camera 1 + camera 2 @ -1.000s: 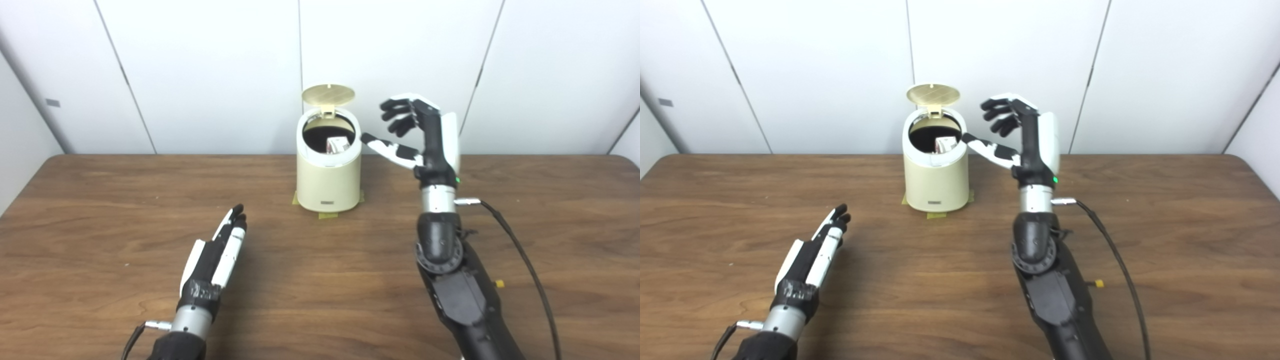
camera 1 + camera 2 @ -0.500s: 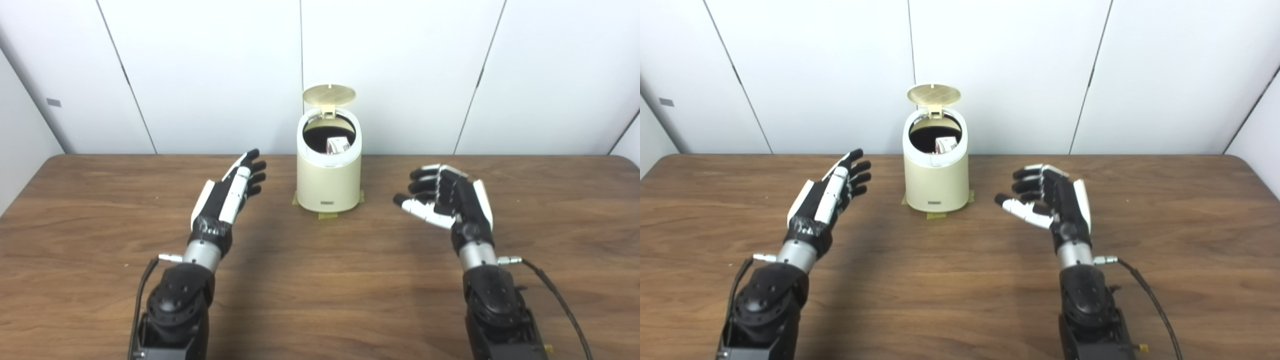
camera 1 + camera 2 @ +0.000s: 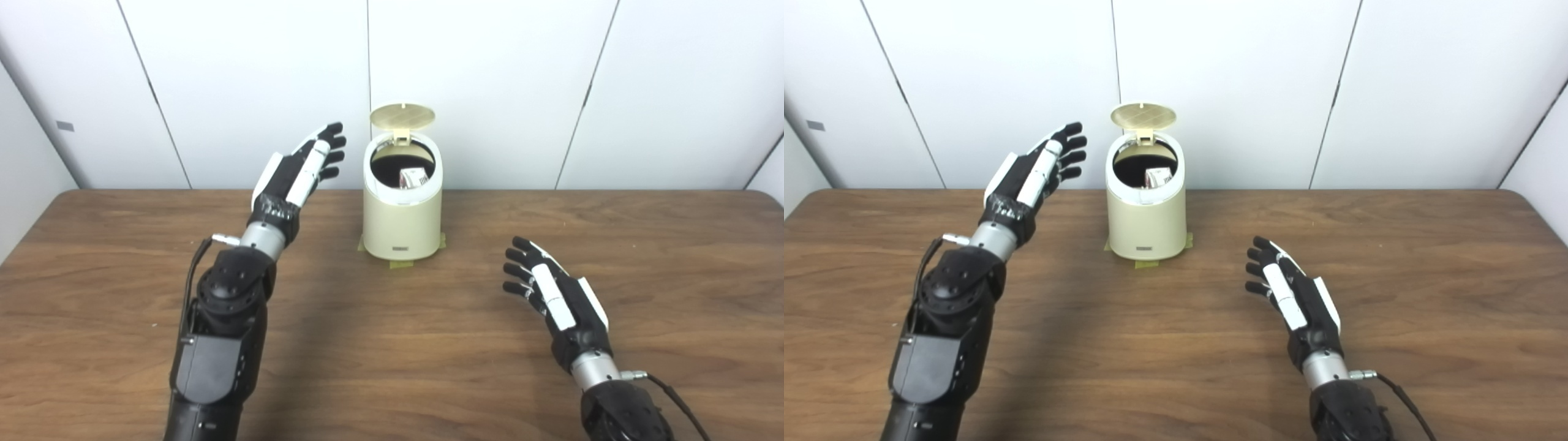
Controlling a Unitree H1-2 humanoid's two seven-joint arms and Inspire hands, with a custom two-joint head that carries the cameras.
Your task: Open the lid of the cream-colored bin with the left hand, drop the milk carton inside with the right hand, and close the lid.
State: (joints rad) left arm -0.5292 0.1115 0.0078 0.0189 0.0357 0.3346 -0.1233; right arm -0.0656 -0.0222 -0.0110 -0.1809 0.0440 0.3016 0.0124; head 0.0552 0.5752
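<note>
The black-and-white left hand (image 3: pixel 298 169) is hovering raised in the air with its fingers (image 3: pixel 331 142) stretched out nearly straight and slightly apart, holding and touching nothing; its fingertips are pointing toward one o'clock, near the bin's upper left side but clear of it. The black-and-white right hand (image 3: pixel 554 294) is hanging low over the brown wooden table (image 3: pixel 392 343) at about four o'clock from the bin, well apart from it, fingers (image 3: pixel 519 269) extended and spread a little, pointing toward eleven o'clock, and gripping nothing. The cream-colored cylindrical bin (image 3: pixel 402 217) is standing upright at the table's far middle on small strips of yellowish tape (image 3: pixel 401 264). Its round cream lid (image 3: pixel 402 116) is standing open, tilted up and back at twelve o'clock. The small white milk carton (image 3: pixel 414 177) is lying inside the bin's dark opening, toward its right side. White wall panels (image 3: pixel 551 73) are filling the background behind the table.
</note>
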